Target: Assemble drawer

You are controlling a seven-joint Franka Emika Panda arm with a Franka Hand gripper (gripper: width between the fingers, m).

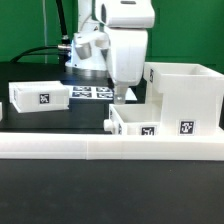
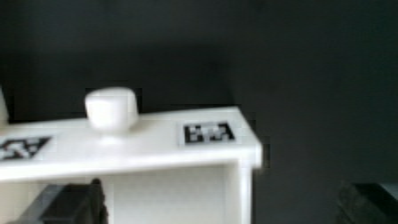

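Observation:
The tall boxy white casing (image 1: 186, 92) stands at the exterior view's right with tags on its front. A small open-top tray (image 1: 137, 124) sits against its left side, knob (image 1: 108, 127) pointing to the exterior view's left. A second small tray (image 1: 40, 97) lies apart at the far left. My gripper (image 1: 121, 97) hangs just above the middle tray's back corner. In the wrist view the gripper (image 2: 222, 206) is open, dark fingertips (image 2: 71, 205) wide apart, the tray's knobbed front (image 2: 169, 140) with knob (image 2: 111, 108) and its side edge between them. Nothing is gripped.
A long low white bar (image 1: 100, 149) runs across the front of the table, right before the middle tray and casing. The marker board (image 1: 92, 92) lies flat behind the gripper. The robot's base and cables stand at the back.

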